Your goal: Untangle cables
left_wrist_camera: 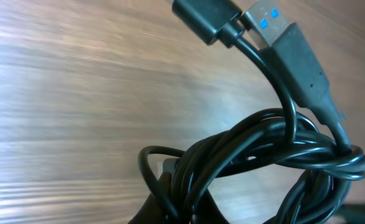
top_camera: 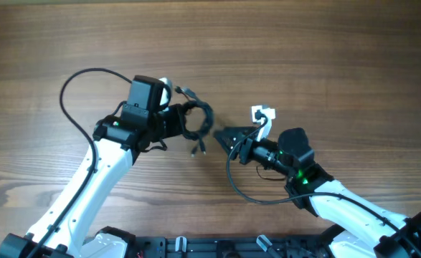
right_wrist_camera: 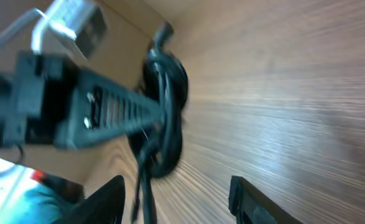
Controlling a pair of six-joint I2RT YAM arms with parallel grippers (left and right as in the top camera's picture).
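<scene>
Securing tangle: left jaws clenched on knotted thin black cords (top_camera: 209,118); right jaws released, empty. Next, likely: right pinches near loose end, pulls right.

left arm (top_camera: 88,188): white shell, black wrist, green light (top_camera: 113,130) | right arm (top_camera: 353,211): same colours | black wires (top_camera: 72,86): loop beside both arms | fingers (right_wrist_camera: 252,200): plain black

Brown wood-grain table (top_camera: 325,43), grain seemingly lengthwise, blurred up close
</scene>
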